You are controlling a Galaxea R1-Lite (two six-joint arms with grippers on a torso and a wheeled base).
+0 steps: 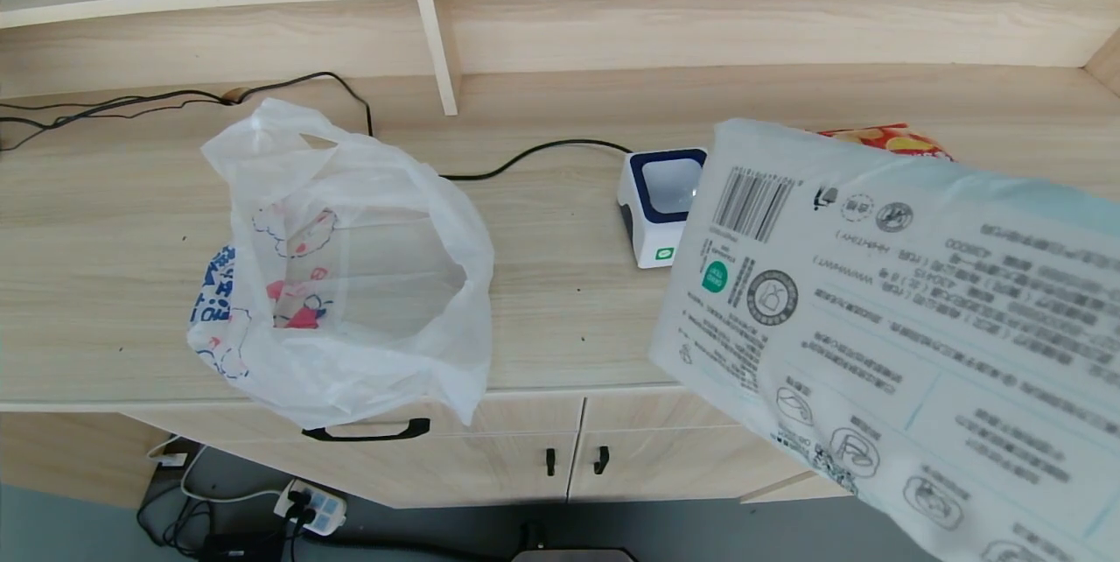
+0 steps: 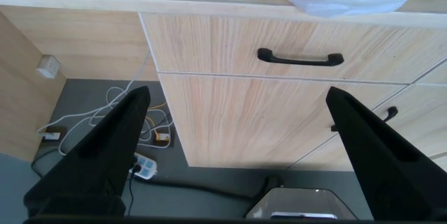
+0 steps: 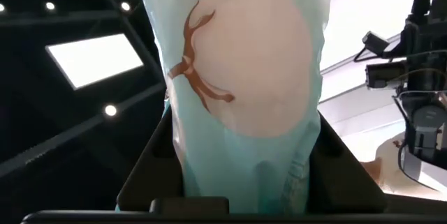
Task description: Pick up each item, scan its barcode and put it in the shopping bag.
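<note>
Our right hand (image 3: 248, 165) is clenched on a big pale packet (image 1: 901, 317). Its two dark fingers (image 3: 157, 168) press on both sides of the packet's lower end. We hold the packet up in the air over the right side of the desk (image 1: 560, 308). The side we see from the head has lots of small print and a barcode (image 1: 754, 201) near its top corner. That corner covers the right edge of the white and blue scanner (image 1: 661, 207), which sits on the desk. The other side of the packet is pale blue-green with a big pink round patch.

An orange snack bag (image 1: 884, 139) peeks out behind the packet's top edge.

The white shopping bag (image 1: 455, 317) lies on the left part of the desk, well apart from the packet. Its mouth is wide open, and it has red and blue pictures on it. One end hangs a little over the front edge of the desk.

Our left hand (image 2: 237, 93) is released, with its two fingers spread wide and nothing between them. It hangs low in front of the desk, facing a drawer with a black handle (image 2: 300, 58).

A black cable (image 1: 525, 155) runs from the scanner toward the shopping bag.
</note>
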